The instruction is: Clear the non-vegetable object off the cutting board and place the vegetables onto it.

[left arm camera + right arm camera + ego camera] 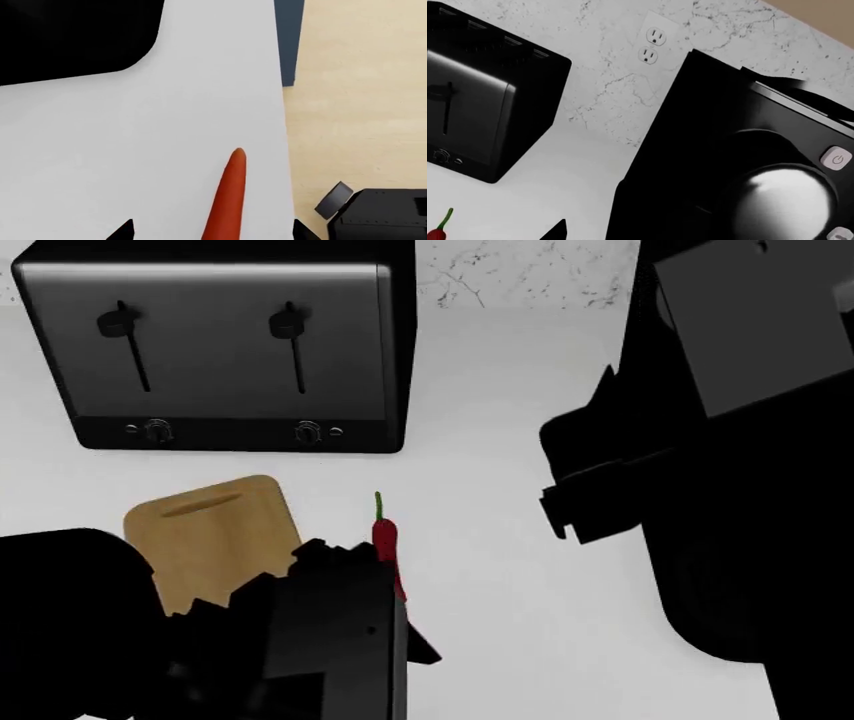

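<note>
Mostly white counter point(534, 570), marble backsplash point(614, 85) with outlet point(652, 44); left jaws wide around carrot point(227, 200); right jaws' state unclear.

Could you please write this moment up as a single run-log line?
cutting board: bare where visible | chili pepper: on counter beside board | carrot: between left gripper fingertips | burrito: not visible

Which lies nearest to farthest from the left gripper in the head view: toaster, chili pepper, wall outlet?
1. chili pepper, right beside the left gripper.
2. toaster, at the back of the counter.
3. Wall outlet: not in this view; cannot rank.
</note>
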